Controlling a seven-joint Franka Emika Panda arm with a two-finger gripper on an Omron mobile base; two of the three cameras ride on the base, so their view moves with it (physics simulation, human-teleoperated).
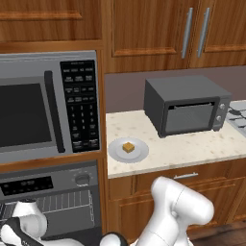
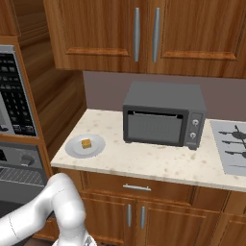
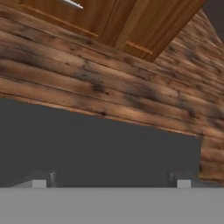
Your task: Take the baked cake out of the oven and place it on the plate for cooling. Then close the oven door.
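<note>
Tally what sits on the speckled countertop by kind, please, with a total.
Small golden-brown square cake: 1
Round pale grey-white plate, under the cake: 1
Dark grey boxy toaster oven: 1
Total: 3

Warm wooden cupboards (image 2: 144, 36) hang above a pale speckled bench (image 2: 158, 161); a plank floor (image 3: 109, 87) shows below, with a mauve wall (image 1: 125, 91) behind.
</note>
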